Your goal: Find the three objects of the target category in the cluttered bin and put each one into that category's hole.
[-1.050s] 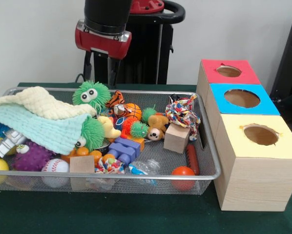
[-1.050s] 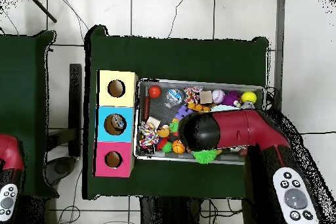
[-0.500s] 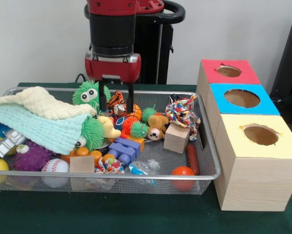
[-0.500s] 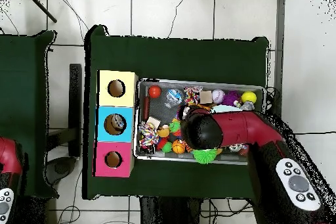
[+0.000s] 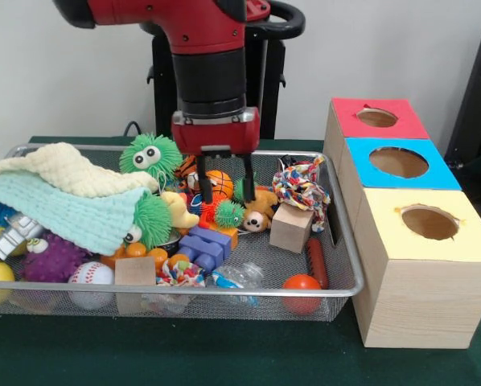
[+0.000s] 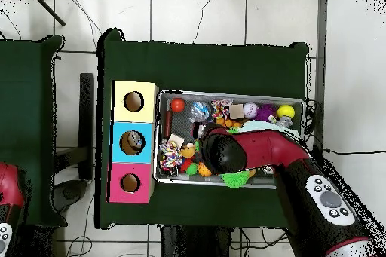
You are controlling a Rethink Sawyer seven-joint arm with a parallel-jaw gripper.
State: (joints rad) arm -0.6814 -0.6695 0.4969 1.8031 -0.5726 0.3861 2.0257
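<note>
— Shifting toward the coloured boxes since a second ago, your red and black arm (image 5: 212,48) is now hanging its gripper (image 5: 225,183) over the middle of the wire bin (image 5: 347,265), where before it was sitting higher and nearer the green fuzzy toy (image 5: 149,158). You are seeing the two fingers (image 5: 206,178) standing spread apart, holding nothing, and straddling the small basketball (image 5: 219,182).

— And where is everything lying, taking that basketball as the mark?

— You are looking at a green spiky ball (image 5: 229,214) just in front of it and a small plush dog (image 5: 259,207) beside that, toward the boxes. Further that way a wooden cube (image 5: 292,227) and a knotted rope toy (image 5: 302,184) are resting, well apart from the gripper. On the other side, a mint knitted cloth (image 5: 59,213) and a cream cloth (image 5: 71,170) are draping over the far end of the bin. Beyond the rope toy, outside the bin, the red box (image 5: 375,119), the blue box (image 5: 400,163) and the yellow box (image 5: 429,225) are standing in a row, each showing a round hole on top. From overhead, the arm (image 6: 264,148) is covering that part of the bin (image 6: 231,93).
</note>
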